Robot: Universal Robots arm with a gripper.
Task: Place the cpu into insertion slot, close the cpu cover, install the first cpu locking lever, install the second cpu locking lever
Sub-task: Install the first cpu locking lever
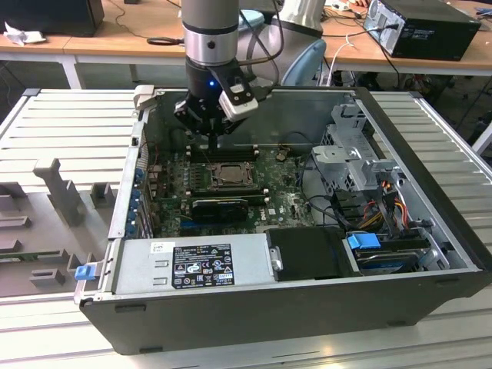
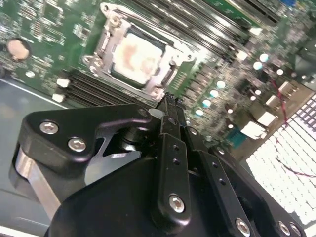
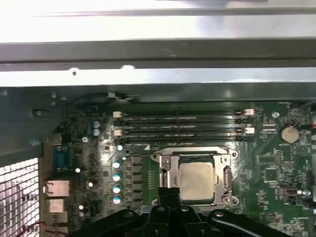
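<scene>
Upper centre-left in the exterior view, the gripper (image 1: 213,143) hung empty with its fingers pressed together, tip beside the cpu cover (image 3: 167,170). The cpu (image 1: 228,175) sat in the insertion slot (image 2: 90,60), the cover lying over it. I judged any lever work needed a slow, straight push.

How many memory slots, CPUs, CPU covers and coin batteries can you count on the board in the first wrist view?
Long black memory slots: 4
Pale silver-grey square cpu: 1
Thin grey metal cpu cover frame: 1
Round silver coin battery: 1
Total: 7
</scene>
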